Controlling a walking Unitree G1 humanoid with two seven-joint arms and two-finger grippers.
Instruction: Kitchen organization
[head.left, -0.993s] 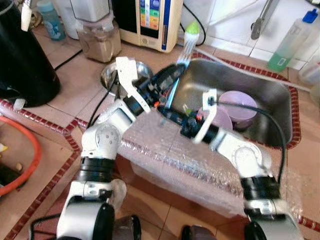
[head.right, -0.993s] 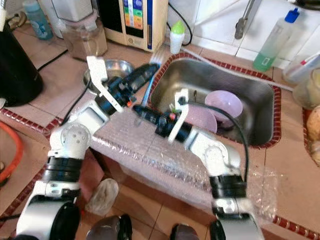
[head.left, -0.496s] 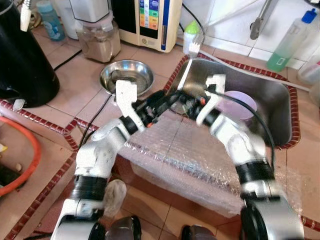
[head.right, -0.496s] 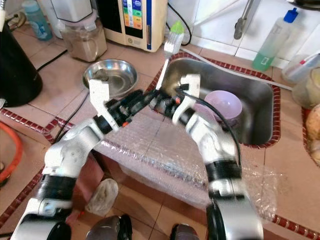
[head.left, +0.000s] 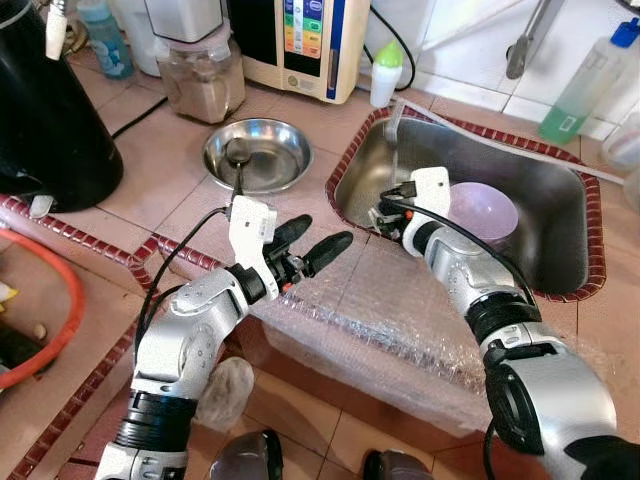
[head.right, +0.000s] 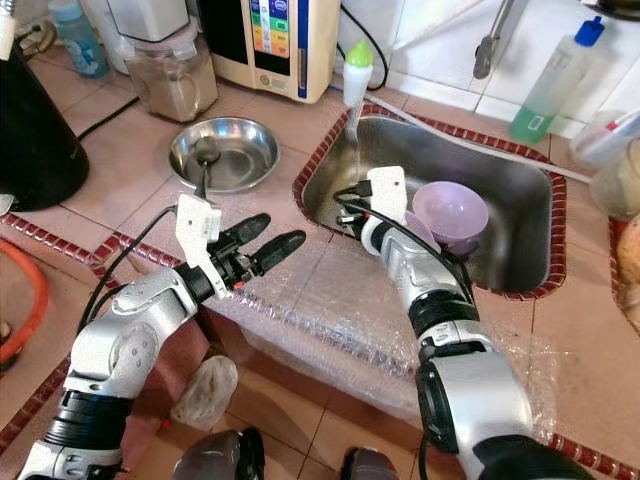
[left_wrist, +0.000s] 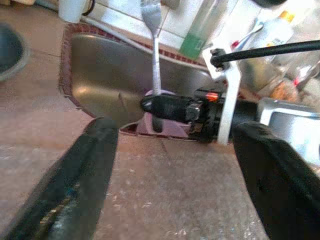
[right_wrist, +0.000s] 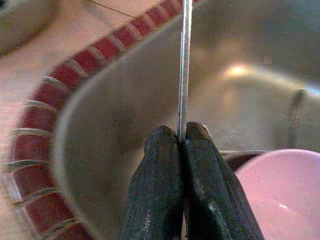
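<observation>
A: Where is the fork (left_wrist: 154, 45) sitting, and what is gripping it?

B: The right gripper (right_wrist: 181, 142) is holding it over the near left corner of the sink (head.left: 545, 190), close to the red-tiled rim. The jaws are pressing together on the handle, and the fork is standing roughly upright with the tines up.

A: What is each camera adding?

B: The left wrist view is showing the tines clearly, plus the right gripper side-on with its white bracket and cable. The right wrist view is showing the thin handle pinched between the two black fingers (right_wrist: 155, 180), with the pink bowl (right_wrist: 280, 195) just beside them. The head views are giving the layout: the bowl is lying in the sink, and a steel dish (head.left: 257, 153) holding a spoon (head.left: 238, 156) is resting on the worktop (head.left: 150, 180) beside the sink's left edge.

A: And the left gripper (head.left: 315, 243)?

B: It is hovering over the bubble wrap (head.left: 400, 320) draped on the worktop's front edge, jaws spread apart, gripping nothing.

A: Is any writing legible?

B: None. The cream appliance (head.left: 305, 40) at the back edge is showing a coloured button panel, but its text is too small to read.
</observation>
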